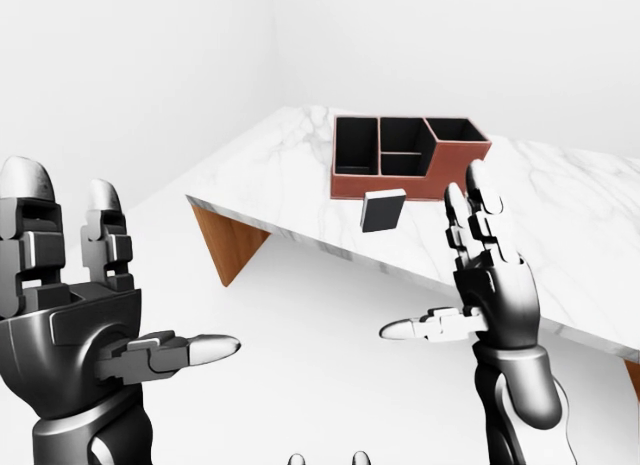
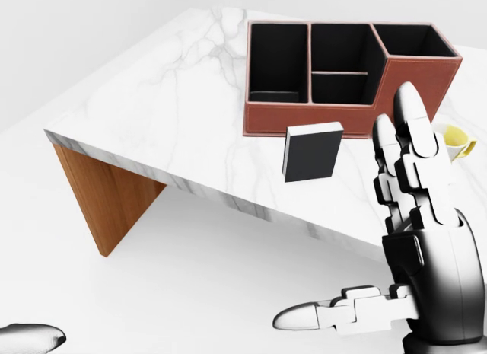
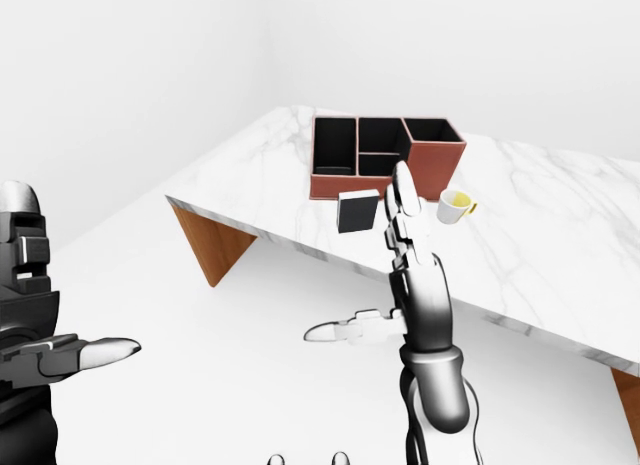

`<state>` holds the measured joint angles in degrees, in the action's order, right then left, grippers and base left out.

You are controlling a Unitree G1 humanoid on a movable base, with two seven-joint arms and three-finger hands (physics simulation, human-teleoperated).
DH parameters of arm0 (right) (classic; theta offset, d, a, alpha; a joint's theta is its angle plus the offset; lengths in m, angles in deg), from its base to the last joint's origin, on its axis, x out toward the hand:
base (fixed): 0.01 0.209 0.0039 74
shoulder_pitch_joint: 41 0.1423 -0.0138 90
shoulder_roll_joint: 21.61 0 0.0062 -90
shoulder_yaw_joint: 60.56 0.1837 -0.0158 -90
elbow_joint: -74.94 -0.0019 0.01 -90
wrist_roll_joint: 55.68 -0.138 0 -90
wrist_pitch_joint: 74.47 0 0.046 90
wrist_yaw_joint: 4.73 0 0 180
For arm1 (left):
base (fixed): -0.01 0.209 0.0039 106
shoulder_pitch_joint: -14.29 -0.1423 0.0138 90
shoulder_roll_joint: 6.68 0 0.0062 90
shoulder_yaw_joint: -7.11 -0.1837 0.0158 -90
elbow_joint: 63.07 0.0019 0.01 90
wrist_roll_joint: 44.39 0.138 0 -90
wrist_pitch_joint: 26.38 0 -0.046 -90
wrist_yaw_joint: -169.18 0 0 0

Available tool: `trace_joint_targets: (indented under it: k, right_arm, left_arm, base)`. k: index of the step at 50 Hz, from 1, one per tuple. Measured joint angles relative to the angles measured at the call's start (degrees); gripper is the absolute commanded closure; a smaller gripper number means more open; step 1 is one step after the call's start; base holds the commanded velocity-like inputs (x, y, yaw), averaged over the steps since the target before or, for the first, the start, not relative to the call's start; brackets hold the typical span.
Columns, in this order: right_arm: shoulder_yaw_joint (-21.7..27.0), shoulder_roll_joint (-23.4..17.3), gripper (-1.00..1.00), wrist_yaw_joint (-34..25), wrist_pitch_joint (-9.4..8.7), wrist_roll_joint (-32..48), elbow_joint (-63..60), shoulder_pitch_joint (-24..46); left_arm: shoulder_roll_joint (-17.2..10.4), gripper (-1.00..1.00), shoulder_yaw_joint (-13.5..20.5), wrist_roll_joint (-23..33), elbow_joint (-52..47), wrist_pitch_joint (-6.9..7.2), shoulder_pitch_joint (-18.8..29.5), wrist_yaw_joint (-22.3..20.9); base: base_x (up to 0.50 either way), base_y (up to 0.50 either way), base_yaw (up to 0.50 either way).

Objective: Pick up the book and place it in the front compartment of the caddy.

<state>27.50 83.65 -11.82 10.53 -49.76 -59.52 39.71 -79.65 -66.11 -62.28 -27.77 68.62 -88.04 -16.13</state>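
Note:
A small dark book (image 2: 312, 152) stands upright on the marble table (image 2: 167, 103), just below the caddy in the head view. The caddy (image 2: 327, 119) is red-brown with black compartments. One long compartment lies at its left, two small ones in the middle and a taller one at its right. My right hand (image 2: 350, 217) is open and empty, fingers pointing up, off the table edge to the lower right of the book. My left hand (image 1: 130, 275) is open and empty at the far left of the left-eye view, well away from the table.
A yellow and white mug (image 3: 455, 205) stands on the table in front of the caddy's right end, partly hidden by my right fingers (image 2: 411, 141) in the head view. A wooden table leg (image 2: 99, 194) stands under the left corner. White floor lies between me and the table edge.

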Motion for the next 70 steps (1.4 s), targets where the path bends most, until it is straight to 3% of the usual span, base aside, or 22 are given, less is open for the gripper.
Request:
trace_joint_targets:
  k: [70]
  right_arm:
    - [4.5,0.2,-1.0,0.1,0.0,-1.3,-1.1,-0.9]
  left_arm:
    - [0.2,-1.0,-0.8,-0.3,-0.5,0.0,-0.6,0.1]
  base:
    - [0.44,0.17,0.0]
